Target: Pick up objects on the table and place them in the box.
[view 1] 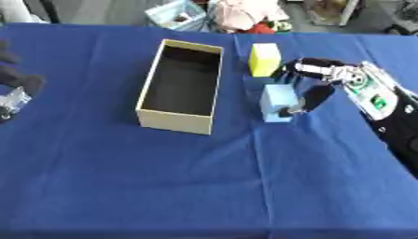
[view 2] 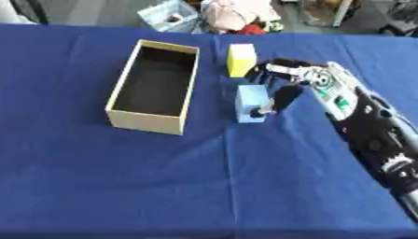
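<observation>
Fingers (view 2: 277, 99) of your right hand (view 1: 323, 88) curl around the light blue block (view 1: 276, 101), gripping it on the worktop (view 1: 204, 186) just right of the open box (view 1: 181, 84); a yellow block (view 1: 264, 59) waits behind it.

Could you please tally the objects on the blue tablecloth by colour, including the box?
Yellow block: 1
Light blue block, with the right robot hand around it: 1
Cream box with a dark inside: 1
Total: 3
</observation>
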`<state>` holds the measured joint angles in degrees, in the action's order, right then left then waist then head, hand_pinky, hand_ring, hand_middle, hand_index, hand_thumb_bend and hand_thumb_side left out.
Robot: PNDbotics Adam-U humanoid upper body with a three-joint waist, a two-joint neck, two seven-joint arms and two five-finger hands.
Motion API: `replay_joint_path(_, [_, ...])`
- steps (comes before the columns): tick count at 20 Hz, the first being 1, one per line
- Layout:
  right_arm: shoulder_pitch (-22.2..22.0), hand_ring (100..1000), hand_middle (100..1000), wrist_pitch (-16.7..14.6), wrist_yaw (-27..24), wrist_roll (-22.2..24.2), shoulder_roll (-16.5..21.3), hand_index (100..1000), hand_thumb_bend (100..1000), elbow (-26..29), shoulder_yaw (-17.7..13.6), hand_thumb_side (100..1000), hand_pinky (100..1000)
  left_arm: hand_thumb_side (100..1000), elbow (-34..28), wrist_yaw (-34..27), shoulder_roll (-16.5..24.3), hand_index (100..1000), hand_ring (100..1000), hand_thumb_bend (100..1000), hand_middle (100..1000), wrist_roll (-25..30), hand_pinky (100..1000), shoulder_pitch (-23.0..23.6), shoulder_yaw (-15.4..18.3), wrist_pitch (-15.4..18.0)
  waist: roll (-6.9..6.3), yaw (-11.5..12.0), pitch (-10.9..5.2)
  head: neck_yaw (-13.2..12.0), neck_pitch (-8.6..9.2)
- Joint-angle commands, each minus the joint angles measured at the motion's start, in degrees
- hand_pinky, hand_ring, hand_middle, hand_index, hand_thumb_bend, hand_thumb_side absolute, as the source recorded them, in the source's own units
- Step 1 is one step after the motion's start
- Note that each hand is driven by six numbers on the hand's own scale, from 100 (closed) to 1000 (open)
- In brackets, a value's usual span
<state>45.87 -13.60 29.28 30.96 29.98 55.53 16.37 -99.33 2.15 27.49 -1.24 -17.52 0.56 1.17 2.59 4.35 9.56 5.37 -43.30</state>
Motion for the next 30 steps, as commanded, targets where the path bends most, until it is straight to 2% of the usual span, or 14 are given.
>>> replay_joint_path(1, [1.13, 754, 743, -0.22, 1.66, -0.72, 0.79, 860, 555, -0.87, -1.08, 225, 697, 389, -0.97, -0.14, 1.33, 803, 558, 639, 601, 0.10, 556, -0.31, 0.31, 0.06, -0.21, 0.07, -0.95, 0.20, -0.41])
replay_joint_path(3, [1.13, 741, 678, -0.54, 2.00, -0.93, 0.68, 809, 550, -1.16, -1.18, 218, 692, 389, -0.98, -0.16, 1.33, 803, 558, 639, 601, 0.10, 557, -0.33, 0.32, 0.07, -0.23, 0.06, -0.94, 0.20, -0.42])
replay_joint_path(6, [1.13, 692, 528, -1.11, 2.19, -1.53, 0.68, 661, 521, -0.87, -1.28, 206, 673, 389, -0.98, -0.16, 1.32, 803, 558, 638, 601, 0.13, 556, -0.34, 0.32, 0.08, -0.27, 0.00, -0.96, 0.22, -0.46])
replay_joint_path(9, [1.09, 654, 462, -1.55, 1.92, -3.01, 0.85, 545, 492, 0.08, -1.39, 204, 654, 389, -0.97, -0.17, 1.32, 803, 558, 638, 601, 0.11, 557, -0.32, 0.36, 0.09, -0.30, -0.04, -0.99, 0.21, -0.45])
replay_joint_path(12, [1.12, 639, 451, -1.77, 0.85, -4.29, 1.17, 475, 480, 1.94, -1.27, 208, 646, 389, -0.95, -0.19, 1.34, 803, 558, 637, 601, 0.13, 557, -0.30, 0.36, 0.09, -0.34, -0.11, -1.03, 0.21, -0.42])
replay_joint_path(19, [1.69, 631, 453, -0.55, -2.34, -4.49, 1.64, 469, 475, 6.66, -0.81, 227, 640, 389, -0.94, -0.22, 1.35, 802, 558, 637, 601, 0.18, 557, -0.32, 0.31, 0.10, -0.37, -0.24, -1.19, 0.42, -0.55])
replay_joint_path(24, [5.84, 628, 455, -0.08, -3.90, -4.11, -0.25, 471, 478, 10.23, -0.80, 228, 639, 389, -0.92, -0.26, 1.37, 802, 558, 637, 601, 0.30, 557, -0.21, 0.21, 0.10, -0.41, -0.45, -1.45, 0.60, -0.63])
replay_joint_path(30, [11.43, 637, 467, 0.06, -0.26, -2.07, -5.01, 476, 474, 7.38, 0.48, 228, 651, 390, -0.93, -0.34, 1.24, 802, 558, 637, 601, 0.72, 557, -0.39, -0.22, 0.14, -0.23, 0.34, -1.66, 1.95, -0.10])
